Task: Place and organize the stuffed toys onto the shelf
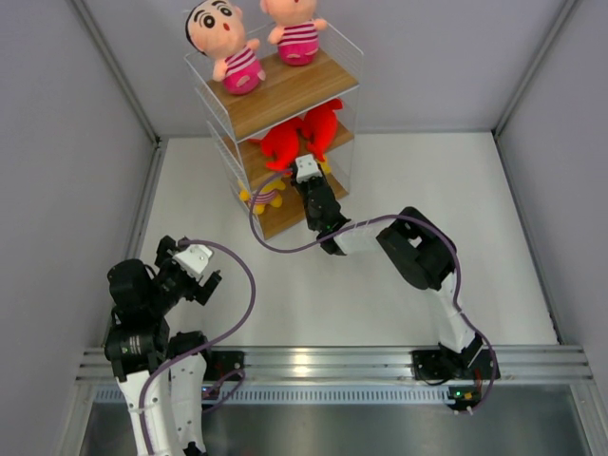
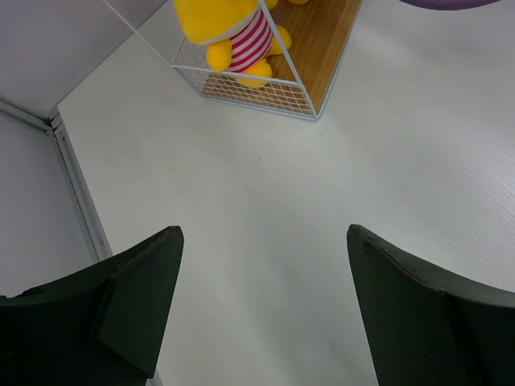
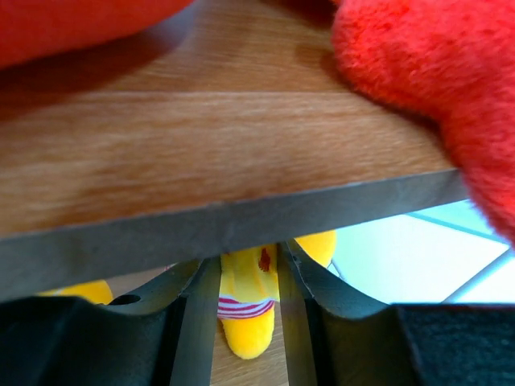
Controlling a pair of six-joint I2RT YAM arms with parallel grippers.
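Note:
The shelf (image 1: 285, 90) stands at the back. On its top board sit a black-haired boy doll (image 1: 228, 47) and a second doll in pink stripes (image 1: 296, 33). Two red sharks (image 1: 282, 144) (image 1: 321, 123) lie on the middle board (image 3: 201, 145). A yellow figure (image 1: 266, 197) sits on the bottom board's left end. My right gripper (image 1: 304, 173) reaches under the middle board. In the right wrist view its jaws (image 3: 245, 281) stand partly open, with another yellow figure (image 3: 245, 322) between them, its foot on the bottom board. My left gripper (image 2: 264, 233) hangs open and empty over the table.
The shelf's white wire frame (image 2: 249, 92) fences the bottom tier's left end, with the yellow figure (image 2: 233, 40) behind it. Grey walls close in the white table (image 1: 332, 304) on three sides. A metal rail (image 1: 332, 361) runs along the near edge.

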